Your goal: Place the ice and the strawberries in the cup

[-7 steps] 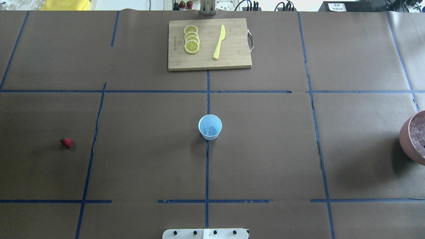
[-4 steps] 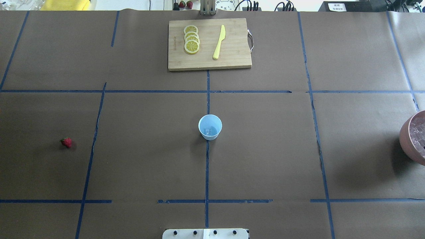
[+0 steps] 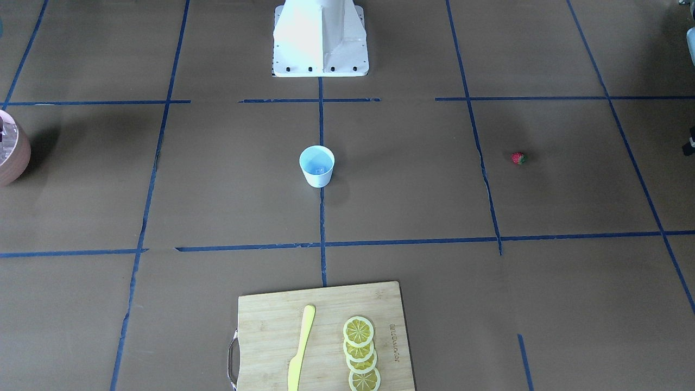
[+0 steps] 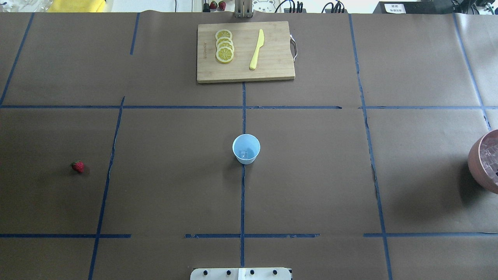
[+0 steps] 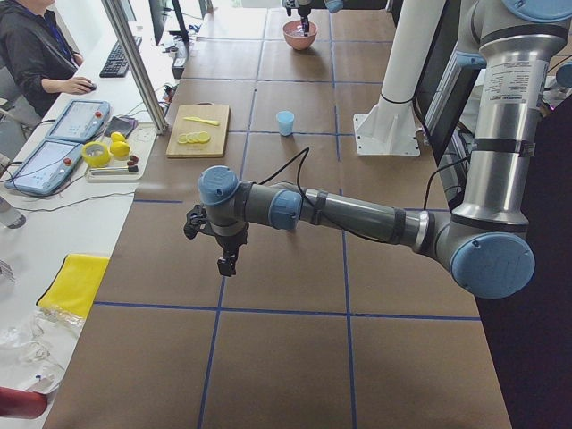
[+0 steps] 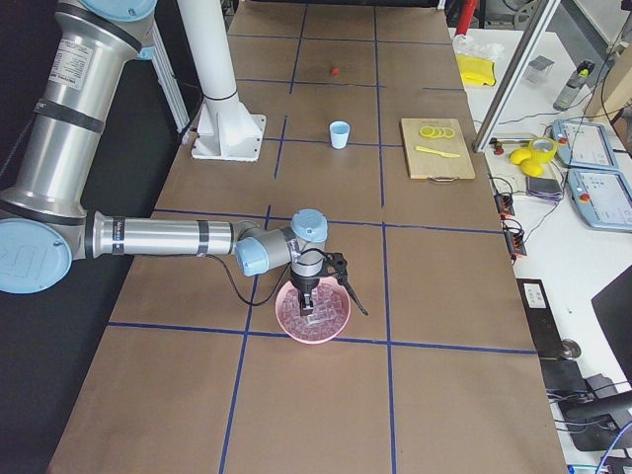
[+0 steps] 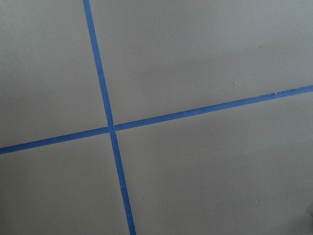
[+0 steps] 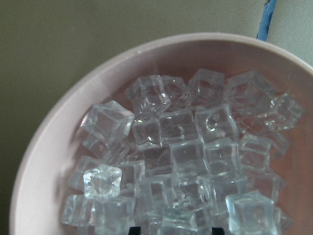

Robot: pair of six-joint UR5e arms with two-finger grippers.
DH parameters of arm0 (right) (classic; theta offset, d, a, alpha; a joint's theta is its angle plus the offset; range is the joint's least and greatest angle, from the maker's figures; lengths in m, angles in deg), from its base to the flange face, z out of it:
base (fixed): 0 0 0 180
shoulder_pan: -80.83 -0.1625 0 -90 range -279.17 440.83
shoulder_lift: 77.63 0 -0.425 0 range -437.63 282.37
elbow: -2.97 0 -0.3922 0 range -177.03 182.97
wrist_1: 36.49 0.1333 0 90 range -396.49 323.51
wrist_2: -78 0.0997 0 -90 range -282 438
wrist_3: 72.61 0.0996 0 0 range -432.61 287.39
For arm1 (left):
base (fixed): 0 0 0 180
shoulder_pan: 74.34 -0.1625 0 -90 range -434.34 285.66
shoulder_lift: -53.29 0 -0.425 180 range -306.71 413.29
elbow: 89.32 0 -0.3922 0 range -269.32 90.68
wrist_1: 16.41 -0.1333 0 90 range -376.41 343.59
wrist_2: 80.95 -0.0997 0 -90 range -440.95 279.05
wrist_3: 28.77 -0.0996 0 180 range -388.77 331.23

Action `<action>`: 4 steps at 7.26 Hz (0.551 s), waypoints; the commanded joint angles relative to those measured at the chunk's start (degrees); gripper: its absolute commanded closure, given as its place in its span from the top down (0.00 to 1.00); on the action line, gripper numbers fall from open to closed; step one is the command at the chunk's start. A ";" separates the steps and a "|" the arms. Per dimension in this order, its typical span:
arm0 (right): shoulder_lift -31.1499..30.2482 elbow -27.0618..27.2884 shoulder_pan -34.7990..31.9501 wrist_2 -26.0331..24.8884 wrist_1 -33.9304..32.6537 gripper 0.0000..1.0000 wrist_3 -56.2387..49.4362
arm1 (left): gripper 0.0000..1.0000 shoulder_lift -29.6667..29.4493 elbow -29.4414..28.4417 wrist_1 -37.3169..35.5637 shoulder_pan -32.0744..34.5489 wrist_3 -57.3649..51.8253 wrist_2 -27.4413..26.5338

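The white cup [image 4: 246,149] with its pale blue inside stands upright at the table's middle; it also shows in the front view [image 3: 317,165]. One ice cube [image 4: 244,154] lies in it. The strawberry [image 4: 78,166] lies alone on the paper far to the left. The other ice cubes [image 8: 188,156] fill the pink bowl [image 4: 480,163] at the right edge. My right gripper [image 6: 318,301] hangs just above that ice; its two dark fingertips [image 8: 134,230] stand apart. My left gripper [image 5: 228,264] hovers over bare paper; I cannot tell whether it is open or shut.
A wooden cutting board [image 4: 272,70] with lemon slices [image 4: 224,46] and a yellow knife [image 4: 256,49] lies at the far middle. The robot's base plate [image 4: 241,274] sits at the near edge. Blue tape lines [image 4: 242,194] cross the brown paper.
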 commanded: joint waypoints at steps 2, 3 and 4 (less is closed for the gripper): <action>0.48 0.20 0.01 0.17 0.09 0.15 0.08 | 1.00 0.10 0.00 0.05 -0.04 -0.03 0.01; 0.48 0.81 -0.16 0.44 0.09 0.05 0.08 | 1.00 0.10 0.00 0.05 0.05 -0.03 0.01; 0.05 3.25 -0.34 1.05 -0.34 0.02 0.08 | 1.00 0.10 0.00 0.05 -0.04 -0.03 0.01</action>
